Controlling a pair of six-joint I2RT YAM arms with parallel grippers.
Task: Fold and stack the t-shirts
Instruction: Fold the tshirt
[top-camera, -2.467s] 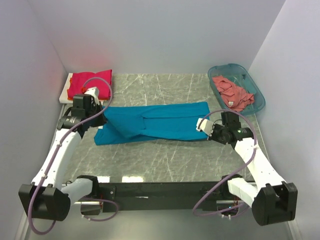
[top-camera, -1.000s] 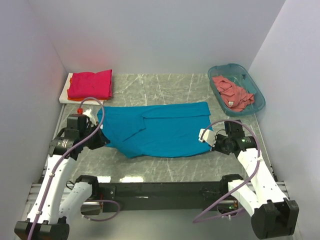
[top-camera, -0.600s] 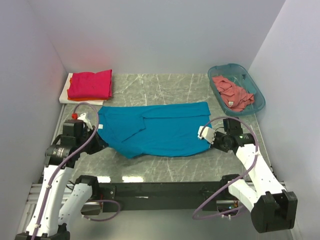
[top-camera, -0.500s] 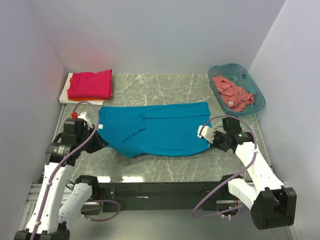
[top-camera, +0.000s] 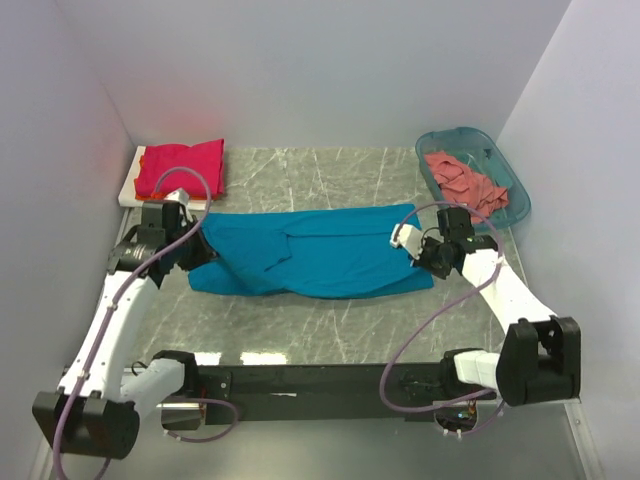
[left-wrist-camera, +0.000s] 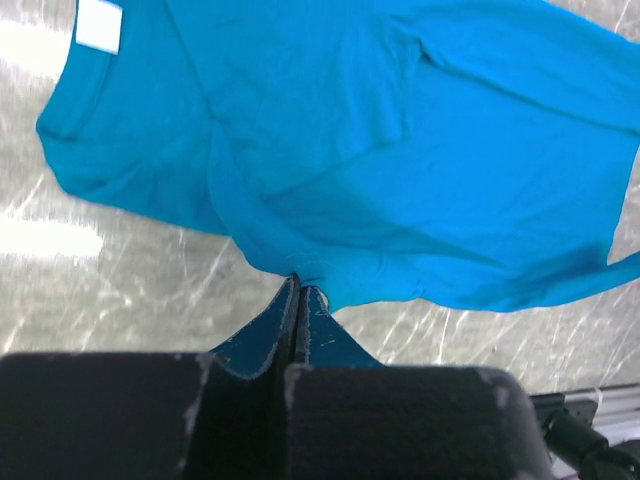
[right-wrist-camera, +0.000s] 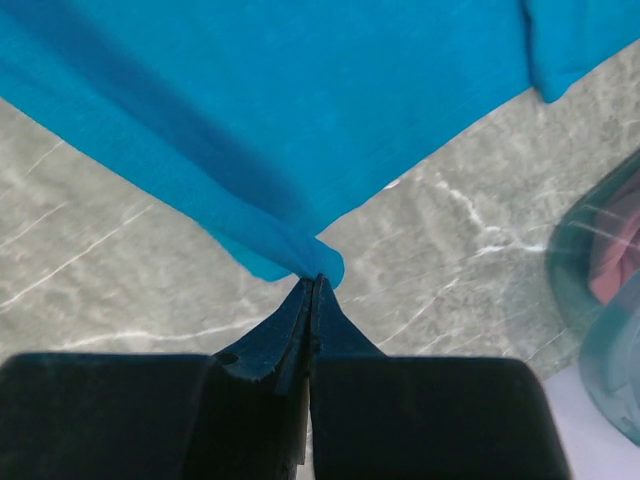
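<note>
The teal-blue t-shirt (top-camera: 310, 250) lies spread across the middle of the table, sleeves folded in. My left gripper (top-camera: 197, 255) is shut on its left near edge; the left wrist view shows the closed tips (left-wrist-camera: 298, 286) pinching the cloth (left-wrist-camera: 400, 150). My right gripper (top-camera: 419, 257) is shut on the right near corner, seen in the right wrist view (right-wrist-camera: 315, 280) as a small bunch of teal cloth (right-wrist-camera: 250, 90). The magenta-red t-shirt (top-camera: 182, 167) lies folded at the back left with an orange edge (top-camera: 141, 156) under it. The salmon-pink t-shirt (top-camera: 465, 182) lies crumpled in the basket.
The folded shirts rest on a white board (top-camera: 128, 192) in the back left corner. The translucent teal basket (top-camera: 505, 205) stands at the back right, just beyond my right gripper; its rim (right-wrist-camera: 575, 235) shows in the right wrist view. Walls close off three sides.
Both grippers have moved away from the near edge toward the back, taking the shirt's near edge with them. The teal-blue shirt now looks narrower from front to back.
</note>
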